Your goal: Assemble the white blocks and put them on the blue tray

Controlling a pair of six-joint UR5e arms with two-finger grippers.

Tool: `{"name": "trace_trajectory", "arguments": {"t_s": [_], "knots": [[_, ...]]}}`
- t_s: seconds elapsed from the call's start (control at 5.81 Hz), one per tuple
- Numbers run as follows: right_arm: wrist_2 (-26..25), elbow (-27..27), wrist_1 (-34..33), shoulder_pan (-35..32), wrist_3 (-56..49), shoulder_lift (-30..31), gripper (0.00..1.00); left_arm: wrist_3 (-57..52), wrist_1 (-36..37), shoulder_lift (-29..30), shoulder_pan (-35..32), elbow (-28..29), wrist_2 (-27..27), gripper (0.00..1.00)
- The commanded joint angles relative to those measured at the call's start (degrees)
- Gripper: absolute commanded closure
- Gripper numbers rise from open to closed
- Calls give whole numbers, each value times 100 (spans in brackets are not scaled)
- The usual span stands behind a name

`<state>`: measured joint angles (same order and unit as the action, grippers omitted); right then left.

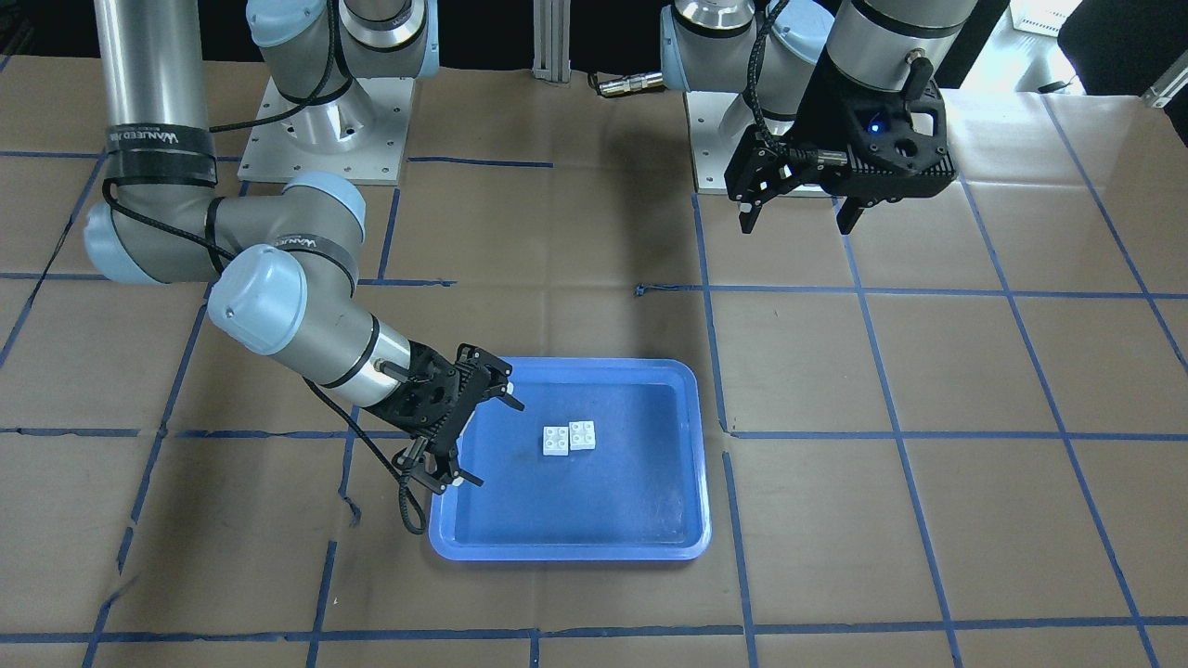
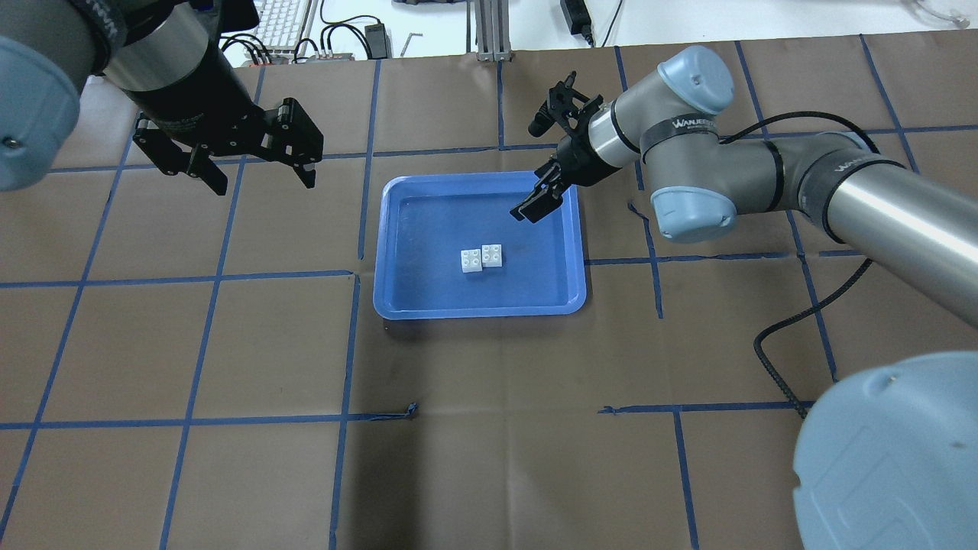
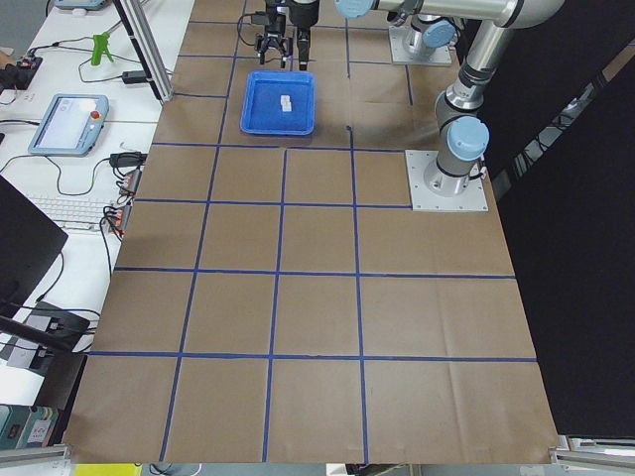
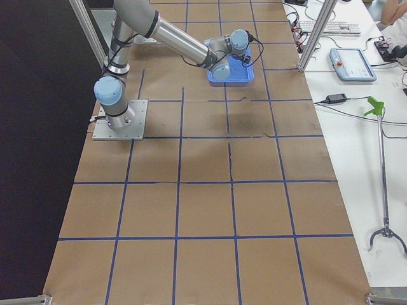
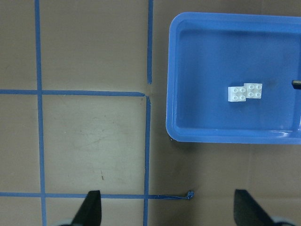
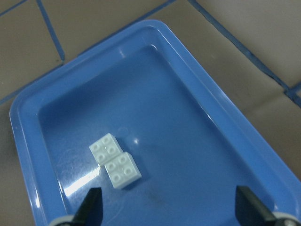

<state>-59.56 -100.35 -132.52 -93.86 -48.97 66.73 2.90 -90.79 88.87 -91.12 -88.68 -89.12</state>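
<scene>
Two white blocks (image 1: 569, 437) lie touching side by side, offset, near the middle of the blue tray (image 1: 650, 529). They also show in the overhead view (image 2: 481, 258), the left wrist view (image 5: 245, 92) and the right wrist view (image 6: 115, 160). My right gripper (image 1: 480, 436) is open and empty, tilted over the tray's edge, apart from the blocks; in the overhead view (image 2: 544, 164) it sits at the tray's far right corner. My left gripper (image 1: 800, 220) is open and empty, held high above bare table beside the tray (image 2: 428, 298); it shows in the overhead view (image 2: 260, 177) too.
The table is covered in brown paper with a grid of blue tape lines (image 2: 348, 344). The arm bases (image 1: 325, 130) stand at the robot's side. A black cable (image 2: 795, 336) hangs from the right arm over the table. Keyboards and a pendant (image 3: 64, 124) lie off the table.
</scene>
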Motion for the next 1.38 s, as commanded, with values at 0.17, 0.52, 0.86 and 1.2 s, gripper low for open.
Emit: {"name": "trace_trajectory", "arguments": {"t_s": [0.17, 0.52, 0.86, 1.2], "knots": [[-2262, 305, 1379, 87, 2339, 995, 0, 0, 0, -1, -3, 0, 0, 1], [-2963, 1074, 3476, 87, 4109, 1482, 0, 0, 0, -1, -3, 0, 0, 1], [-2973, 2034, 5133, 114, 4747, 1579, 0, 0, 0, -1, -3, 0, 9, 1], [-2956, 2037, 5148, 114, 4739, 1633, 0, 0, 0, -1, -3, 0, 0, 1]]}}
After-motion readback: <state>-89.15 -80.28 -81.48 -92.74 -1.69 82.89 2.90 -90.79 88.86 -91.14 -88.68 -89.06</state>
